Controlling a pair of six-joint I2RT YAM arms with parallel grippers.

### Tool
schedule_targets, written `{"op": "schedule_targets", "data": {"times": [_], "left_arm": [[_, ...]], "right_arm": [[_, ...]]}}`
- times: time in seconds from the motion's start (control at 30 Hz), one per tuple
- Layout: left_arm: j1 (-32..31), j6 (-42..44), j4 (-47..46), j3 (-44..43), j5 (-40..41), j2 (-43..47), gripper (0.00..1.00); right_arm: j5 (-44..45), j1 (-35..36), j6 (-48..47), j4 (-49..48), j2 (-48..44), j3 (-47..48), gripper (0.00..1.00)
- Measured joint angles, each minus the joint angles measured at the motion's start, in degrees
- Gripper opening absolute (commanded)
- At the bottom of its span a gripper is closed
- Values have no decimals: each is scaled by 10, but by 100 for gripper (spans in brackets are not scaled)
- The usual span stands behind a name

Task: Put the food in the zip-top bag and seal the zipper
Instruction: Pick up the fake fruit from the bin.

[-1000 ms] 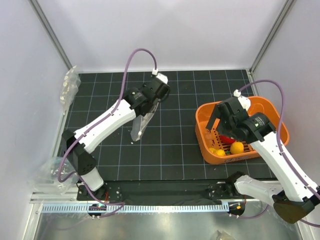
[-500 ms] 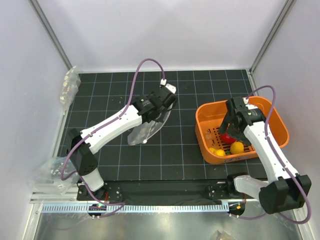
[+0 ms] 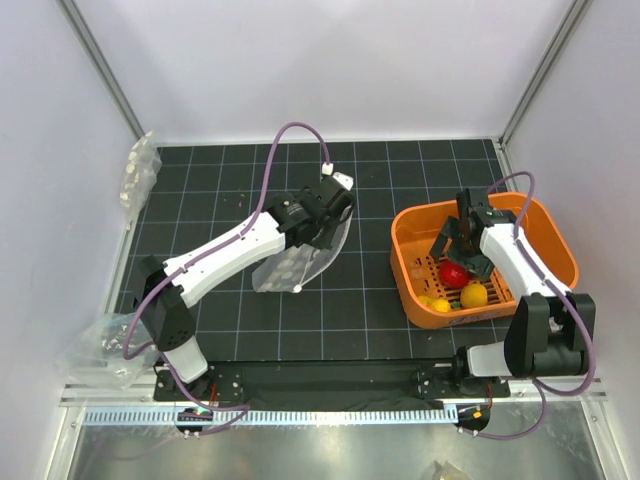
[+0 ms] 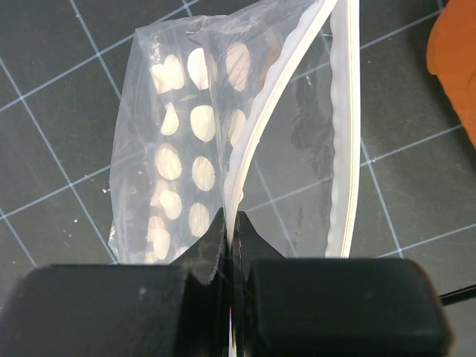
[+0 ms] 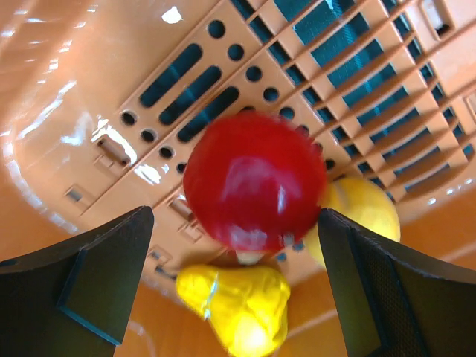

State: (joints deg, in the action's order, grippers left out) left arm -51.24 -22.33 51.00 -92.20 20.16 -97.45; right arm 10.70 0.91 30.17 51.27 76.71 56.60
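- One black gridded mat (image 3: 380,190) lies under both arms
- Orange slotted basket (image 3: 555,240) sits at the mat's 4 o'clock side and holds all the toy fruits
- Zip-top bag (image 3: 290,265), clear with white dots, is near the mat's centre, at 9 o'clock from the basket and well apart from it
- Left gripper (image 3: 325,215) is at the bag's 1 o'clock end, jaws pressed together on one lip of the zipper (image 4: 344,111), whose two lips gape apart
- Right gripper (image 5: 232,216) reaches down into the basket, fingers spread wide either side of the red fruit (image 5: 253,186), gripping nothing
- Two yellow fruits (image 5: 238,301) lie just beside the red one, at its 6 and 3 o'clock in the wrist view
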Motion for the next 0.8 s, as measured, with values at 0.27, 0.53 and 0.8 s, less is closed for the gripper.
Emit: {"op": "schedule_targets", "data": {"times": [0.27,0.53,0.8], "left_arm": [[0,-5,-9,0,-14,0,0],[0,-13,-10,-3,-23,0,0],[0,-13,-9,-27,-32,-10,0]], "right_arm": [[6,-19,-1,-46,58,-13,84],[8,-19,-9,-54,66,-12,49],[-16,-21,-22,-54,47,-7,49]]}}
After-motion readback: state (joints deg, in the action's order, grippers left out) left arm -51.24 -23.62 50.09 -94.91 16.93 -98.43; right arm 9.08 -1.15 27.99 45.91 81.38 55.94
